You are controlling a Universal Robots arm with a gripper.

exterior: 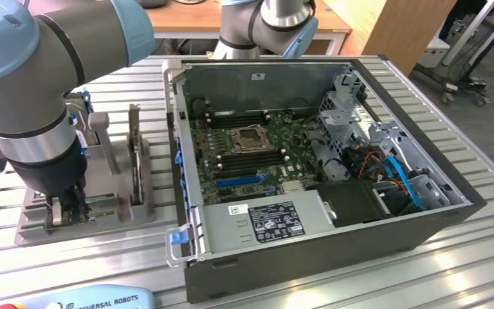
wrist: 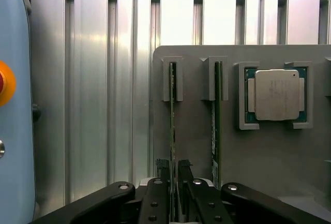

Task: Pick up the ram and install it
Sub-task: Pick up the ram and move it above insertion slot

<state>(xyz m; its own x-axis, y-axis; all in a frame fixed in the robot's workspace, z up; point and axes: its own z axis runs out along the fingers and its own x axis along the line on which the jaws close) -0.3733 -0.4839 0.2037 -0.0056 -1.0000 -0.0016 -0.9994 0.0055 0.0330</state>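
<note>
In the exterior view, the gripper (exterior: 65,209) is lowered onto a grey holder (exterior: 101,222) lying on the worktop (exterior: 453,270), beside the open computer case (exterior: 316,257), whose motherboard (exterior: 247,154) is exposed. The wrist view supplies the detail. The ram (wrist: 172,120) is stood on its thin edge in the slot nearest the holder's (wrist: 196,131) edge, beside bare worktop (wrist: 93,105). Its long axis is laid along the holder, parallel to a second stick (wrist: 216,115) in the next slot. Both ends are seated in brackets and the middle is between the gripper's fingers. A processor (wrist: 274,94) is seated beyond the second stick.
</note>
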